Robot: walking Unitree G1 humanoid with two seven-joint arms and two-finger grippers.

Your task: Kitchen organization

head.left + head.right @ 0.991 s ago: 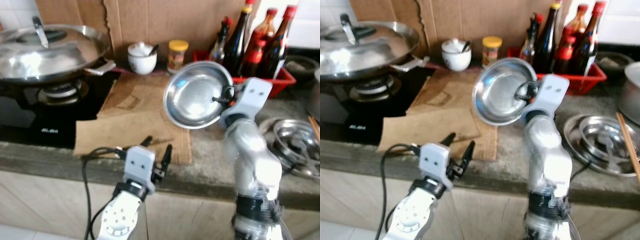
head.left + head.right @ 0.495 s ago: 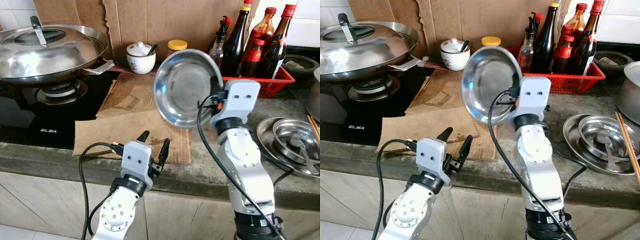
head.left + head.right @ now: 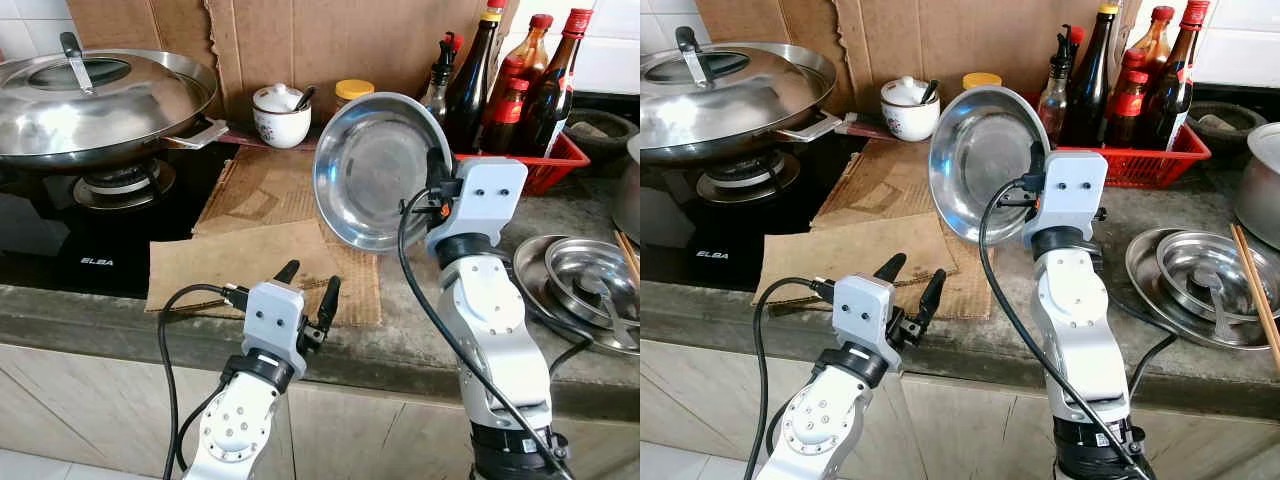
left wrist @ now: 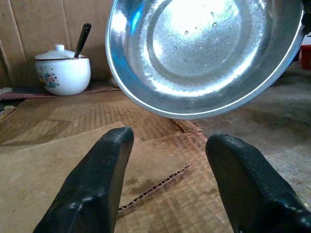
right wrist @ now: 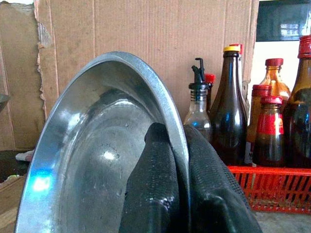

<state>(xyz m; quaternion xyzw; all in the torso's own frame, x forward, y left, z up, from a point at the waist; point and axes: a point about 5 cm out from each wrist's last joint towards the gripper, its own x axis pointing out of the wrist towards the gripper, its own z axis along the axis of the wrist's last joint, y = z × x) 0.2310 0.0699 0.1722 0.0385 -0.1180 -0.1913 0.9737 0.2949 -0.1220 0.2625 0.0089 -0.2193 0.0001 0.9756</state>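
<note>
A red basket (image 3: 545, 160) at the upper right of the head view holds several dark sauce bottles (image 3: 480, 85) with red caps. Left of it stand a yellow-lidded jar (image 3: 352, 92) and a white lidded pot (image 3: 281, 113) with a dark spoon handle poking out. At the right edge, a steel dish (image 3: 590, 285) holds a smaller steel bowl.

The steel bowl (image 3: 378, 170) hangs in the air at upper centre, above the cardboard sheets (image 3: 262, 225). It is tipped nearly on edge, its hollow facing the robot and the left of the frame. The right gripper (image 5: 179, 165) pinches its rim, one finger inside and one outside. The left gripper (image 3: 307, 287), fingers spread and holding nothing, hovers low at the counter's front edge.

The stone counter (image 3: 420, 330) carries a black gas hob with a lidded wok (image 3: 95, 100) at the upper left; torn cardboard lines the wall behind.
</note>
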